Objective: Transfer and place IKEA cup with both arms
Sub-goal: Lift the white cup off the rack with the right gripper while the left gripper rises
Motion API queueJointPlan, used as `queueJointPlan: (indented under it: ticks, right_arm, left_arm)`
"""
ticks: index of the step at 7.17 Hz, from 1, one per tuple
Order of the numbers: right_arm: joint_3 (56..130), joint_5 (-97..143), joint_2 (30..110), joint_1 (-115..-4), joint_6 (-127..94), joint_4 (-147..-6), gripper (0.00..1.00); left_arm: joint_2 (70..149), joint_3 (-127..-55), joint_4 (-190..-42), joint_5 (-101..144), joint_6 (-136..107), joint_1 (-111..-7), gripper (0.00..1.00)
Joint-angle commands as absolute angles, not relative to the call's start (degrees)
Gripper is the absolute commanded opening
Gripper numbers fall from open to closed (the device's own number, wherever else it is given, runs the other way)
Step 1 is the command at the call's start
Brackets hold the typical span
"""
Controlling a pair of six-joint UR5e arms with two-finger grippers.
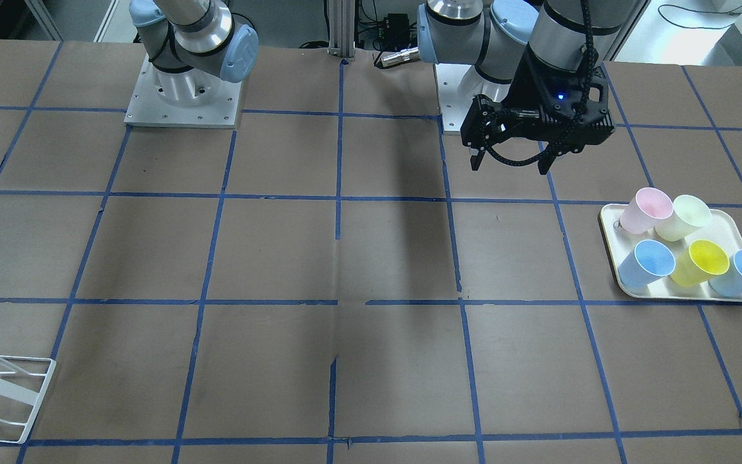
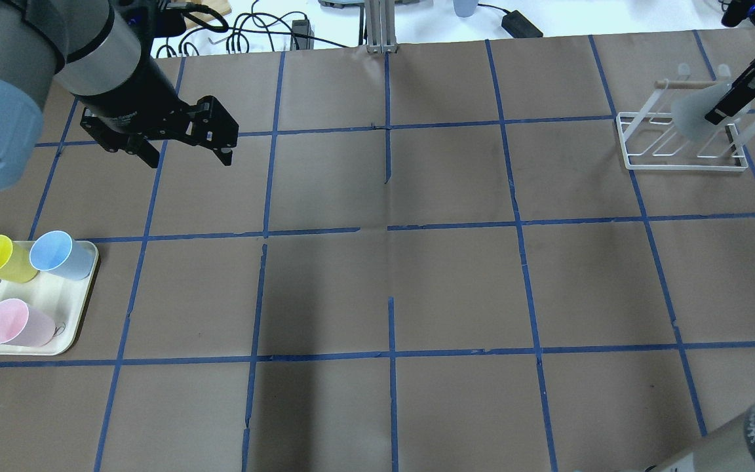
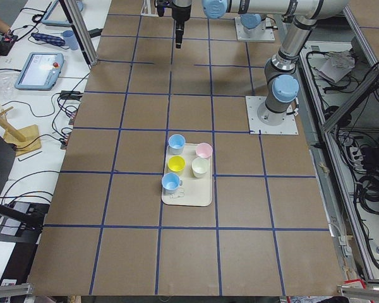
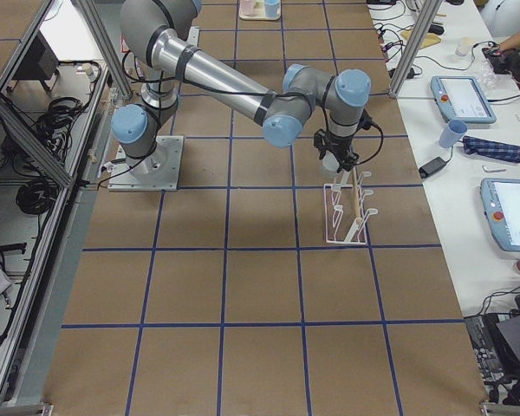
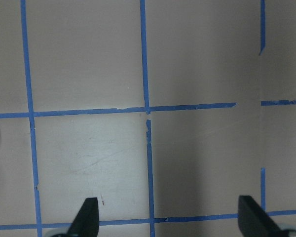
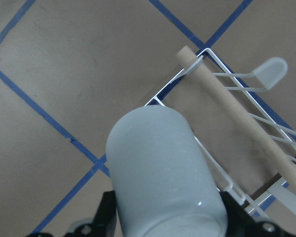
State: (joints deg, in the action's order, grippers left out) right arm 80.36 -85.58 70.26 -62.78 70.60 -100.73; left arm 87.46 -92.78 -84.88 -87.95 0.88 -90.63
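1. The right gripper (image 2: 723,106) is closed on the grey IKEA cup (image 6: 163,168), with one black finger on each side of its narrow end.
2. The IKEA cup is tilted over the white wire rack (image 2: 679,160), close to the wooden rod (image 6: 232,113), at the far right of the counter (image 2: 449,282). It cannot be told if it touches the rack.
3. The left gripper (image 1: 510,166) hangs wide open and holds nothing, above bare counter.
4. The print on the arms is too small to read.
5. A cream tray (image 1: 609,219) well apart on the left side carries five cups: pink (image 1: 646,209), pale green (image 1: 683,216), yellow (image 1: 703,261) and two blue.
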Motion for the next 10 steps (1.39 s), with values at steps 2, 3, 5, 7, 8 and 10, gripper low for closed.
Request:
queueJointPlan:
  ticks: [2, 3, 5, 7, 8, 10]
  right_arm:
    - [80.33, -80.62, 79.52, -63.63, 70.05, -85.55, 0.15]
    - [79.98, -75.46, 80.24, -64.68, 70.05, -80.38, 0.14]
    - [80.33, -60.29, 80.42, -68.35, 70.05, -74.3, 0.11]
    - [80.42, -42.8, 79.98, -73.11, 69.96, -66.32, 0.09]
    - [80.77, -35.93, 79.72, -74.08, 70.13, -61.83, 0.08]
    - [82.17, -27.88, 79.1, -75.06, 70.4, -53.73, 0.08]
  left_arm:
    - [87.19, -92.81, -86.47, -79.07, 0.79, -87.21, 1.0]
    - [87.19, -92.81, -88.05, -72.23, 0.88, -83.88, 1.0]
    - [87.1, -93.94, -90.43, -62.18, 1.93, -79.29, 1.0]
    - [86.4, -97.89, -91.14, -50.43, 4.91, -75.96, 1.0]
    - [85.79, -100.78, -91.14, -44.88, 7.97, -74.02, 1.0]
    - [84.73, -107.81, -90.97, -30.4, 14.41, -71.73, 1.0]
